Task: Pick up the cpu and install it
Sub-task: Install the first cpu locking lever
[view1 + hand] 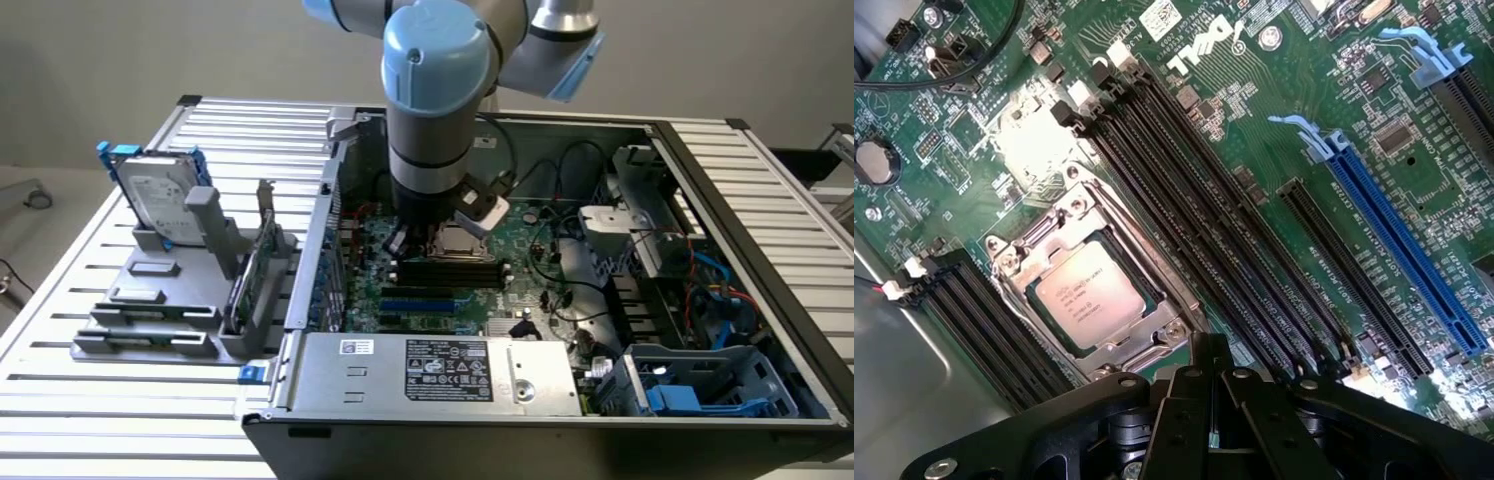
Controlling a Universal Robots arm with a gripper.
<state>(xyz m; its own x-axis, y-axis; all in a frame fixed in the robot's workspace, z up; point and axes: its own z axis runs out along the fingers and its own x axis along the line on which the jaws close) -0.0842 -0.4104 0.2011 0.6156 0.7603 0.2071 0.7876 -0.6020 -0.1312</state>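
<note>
Gripper [1209,365]: fingers closed together, empty, hovering just above the motherboard | computer case [441,385]: open on worktop [80,400] | motherboard [1294,110]: green | cpu [1092,295]: seated in metal-framed socket [1019,265]

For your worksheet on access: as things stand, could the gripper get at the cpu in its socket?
Probably yes. The cpu lies bare in the socket, and the shut gripper sits close beside it, with nothing between them.
</note>
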